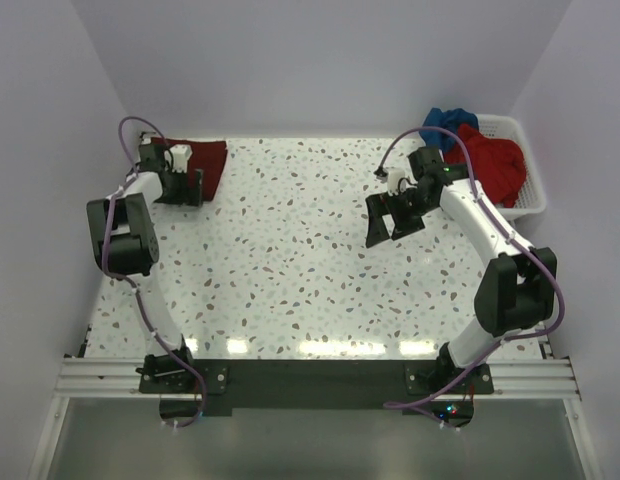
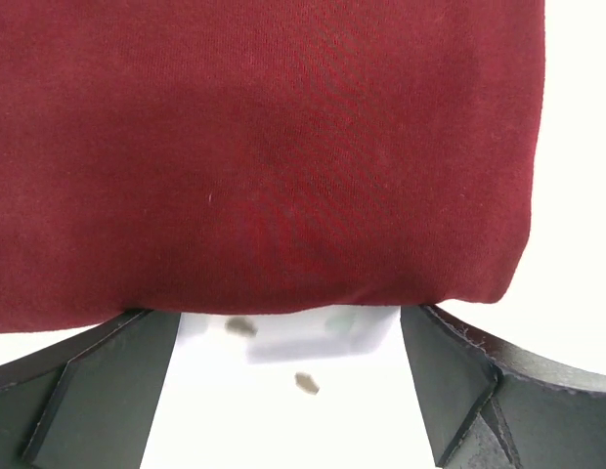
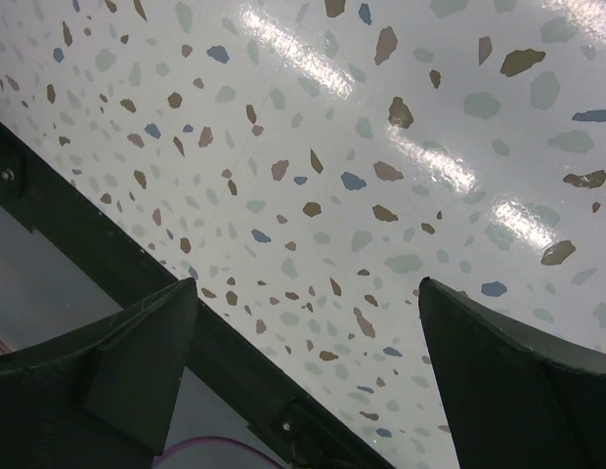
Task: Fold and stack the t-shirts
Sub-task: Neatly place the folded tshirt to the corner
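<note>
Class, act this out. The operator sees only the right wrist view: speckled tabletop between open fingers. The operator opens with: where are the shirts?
Observer: The red shirt and blue shirt are heaped in the white basket, far right.
Operator: And the third?
Observer: The maroon shirt lies as a compact rectangle at the far left corner.
Operator: Where is the left arm?
Observer: The left gripper is open at that shirt's near edge, gripping nothing.
</note>
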Robot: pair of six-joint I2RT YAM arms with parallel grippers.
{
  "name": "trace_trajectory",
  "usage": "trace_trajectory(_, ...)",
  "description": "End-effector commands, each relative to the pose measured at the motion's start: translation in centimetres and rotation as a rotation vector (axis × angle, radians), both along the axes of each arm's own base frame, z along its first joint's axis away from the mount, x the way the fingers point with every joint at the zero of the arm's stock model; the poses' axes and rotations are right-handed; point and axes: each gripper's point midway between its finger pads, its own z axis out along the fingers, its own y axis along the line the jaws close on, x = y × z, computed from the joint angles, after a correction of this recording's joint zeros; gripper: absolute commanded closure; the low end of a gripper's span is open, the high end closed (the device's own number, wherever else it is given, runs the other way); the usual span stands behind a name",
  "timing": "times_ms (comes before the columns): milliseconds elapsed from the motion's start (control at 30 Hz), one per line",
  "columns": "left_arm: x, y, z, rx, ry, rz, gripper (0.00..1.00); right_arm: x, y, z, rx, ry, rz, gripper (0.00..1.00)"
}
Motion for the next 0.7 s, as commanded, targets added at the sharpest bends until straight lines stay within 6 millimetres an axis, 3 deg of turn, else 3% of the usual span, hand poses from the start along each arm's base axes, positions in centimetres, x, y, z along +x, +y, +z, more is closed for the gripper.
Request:
trace_trajectory(0, 0.0, -2.8, -2.7, -0.133, 0.061, 0.059, 0.00, 0.9, 0.2, 1.1, 0.018, -0.034, 0.001, 0.01)
trace_trajectory(300, 2.0, -3.4, -2.4, -0.167, 0.040, 0.066, 0.00, 0.8, 0.2, 1.1, 0.018, -0.033, 0.002, 0.01)
trace_trajectory(367, 1.9, -4.1, -1.3, -0.153, 0.029, 0.018, 0.00, 0.9, 0.2, 1.3, 0.020, -0.039, 0.002, 0.01)
trace_trajectory(533, 0.6, -5.2, 4.8, -0.130, -0.111, -0.064, 0.00, 1.6, 0.4, 2.8, 0.029, -0.075, 0.003, 0.01)
trace_trajectory(567, 0.5, -5.4, 7.9, -0.116, -0.169, -0.073, 0.00, 1.8, 0.5, 3.4, 0.032, -0.091, 0.006, 0.01)
trace_trajectory(600, 0.2, -5.5, 9.0, -0.101, -0.177, -0.080, 0.00, 2.0, 0.5, 3.6, 0.032, -0.098, 0.006, 0.01)
trace_trajectory(633, 0.0, -6.5, 11.9, -0.084, -0.222, -0.109, 0.00, 2.2, 0.3, 3.8, 0.030, -0.111, 0.006, 0.01)
trace_trajectory(667, -0.8, -7.1, 12.8, -0.069, -0.216, -0.134, 0.00, 2.4, 0.3, 4.1, 0.029, -0.124, 0.005, 0.01)
